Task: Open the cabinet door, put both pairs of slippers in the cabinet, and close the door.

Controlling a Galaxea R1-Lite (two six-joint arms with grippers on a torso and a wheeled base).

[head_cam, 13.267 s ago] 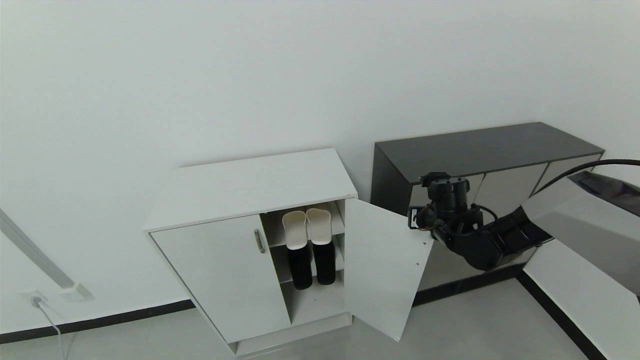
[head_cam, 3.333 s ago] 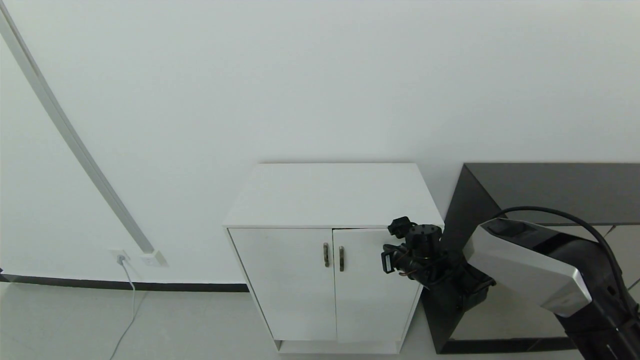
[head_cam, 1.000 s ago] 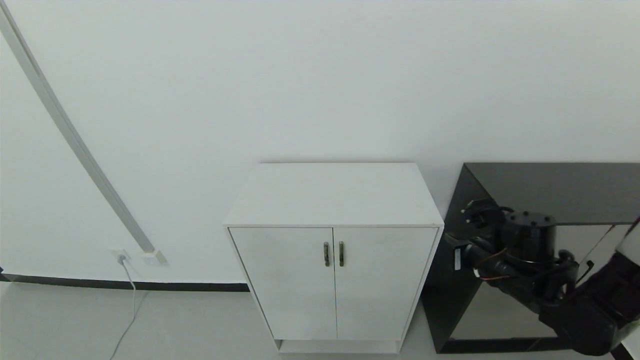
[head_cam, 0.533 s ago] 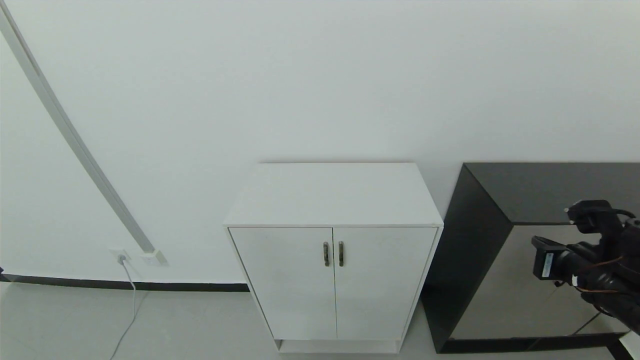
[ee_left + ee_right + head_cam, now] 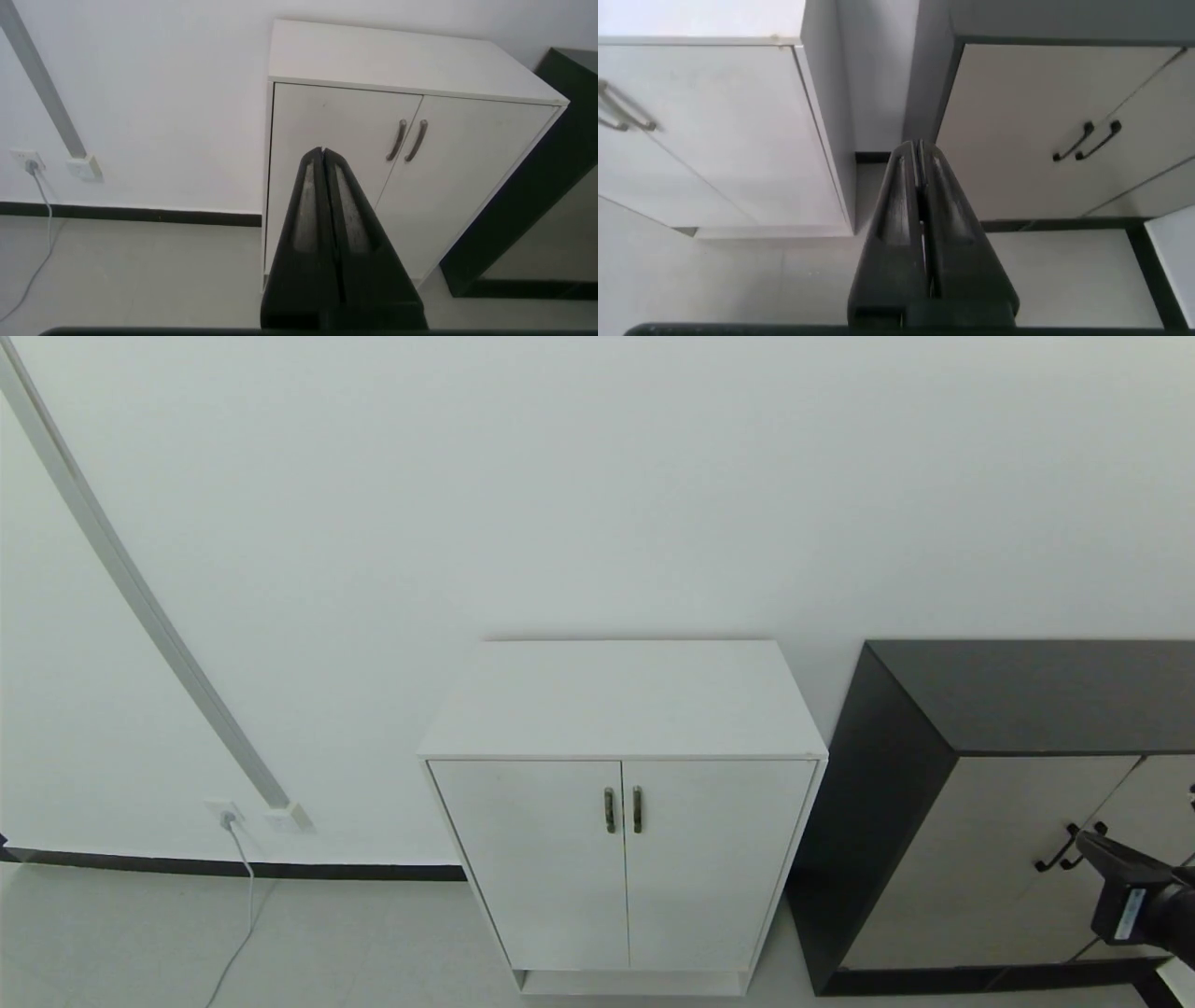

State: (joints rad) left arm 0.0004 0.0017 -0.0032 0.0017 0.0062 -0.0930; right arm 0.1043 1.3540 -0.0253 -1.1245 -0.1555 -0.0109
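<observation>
The white cabinet (image 5: 621, 700) stands against the wall with both doors shut, its two metal handles (image 5: 623, 810) side by side at the middle seam. The shut doors hide whatever is inside. My right gripper (image 5: 1088, 845) is low at the right edge of the head view, in front of the dark cabinet and well away from the white one. In the right wrist view the right gripper (image 5: 921, 149) is shut with nothing in it, near the gap between the two cabinets. My left gripper (image 5: 322, 157) is shut and empty, facing the white cabinet's left door (image 5: 327, 112) from a distance.
A dark cabinet (image 5: 1027, 695) with pale doors and black handles (image 5: 1069, 847) stands right beside the white one. A wall socket with a cable (image 5: 226, 819) and a slanted conduit (image 5: 140, 597) are at the left. Grey floor (image 5: 280, 943) lies open in front.
The right door, open with slippers showing inside earlier, is shut now. My right arm has drawn back from that door to the lower right. The head camera shifted between the earliest frames.
</observation>
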